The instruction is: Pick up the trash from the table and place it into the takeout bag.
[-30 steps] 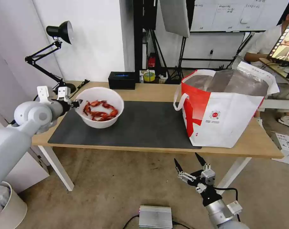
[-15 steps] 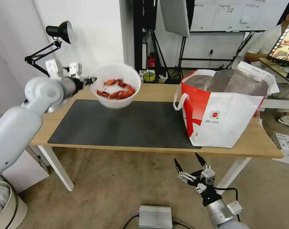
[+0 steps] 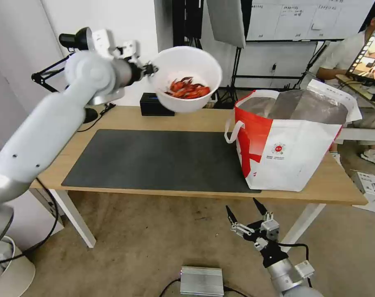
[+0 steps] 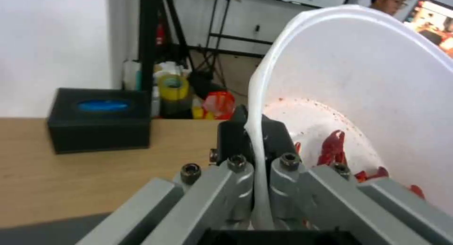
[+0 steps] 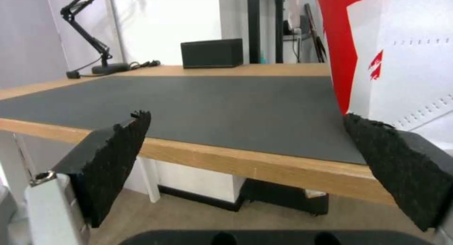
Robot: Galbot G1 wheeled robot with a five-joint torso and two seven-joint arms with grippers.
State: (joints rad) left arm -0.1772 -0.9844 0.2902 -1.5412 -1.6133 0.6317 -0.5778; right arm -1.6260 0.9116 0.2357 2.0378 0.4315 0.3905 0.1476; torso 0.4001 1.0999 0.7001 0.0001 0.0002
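A white round bowl of red crayfish shells hangs high above the back of the table, tilted toward the takeout bag. My left gripper is shut on the bowl's rim; in the left wrist view its fingers pinch the thin white rim of the bowl. The white-and-red bag stands open on the table's right end, foil lining showing. My right gripper is held open in front of the table's front edge, just above table-top height, its black pads wide apart.
A dark grey mat covers the middle of the table. A black tissue box sits at the back edge, and a black desk lamp stands at the back left. A metal box lies on the floor.
My left arm has lifted the bowl off the mat and carried it up and to the right, toward the bag. The right arm has not moved.
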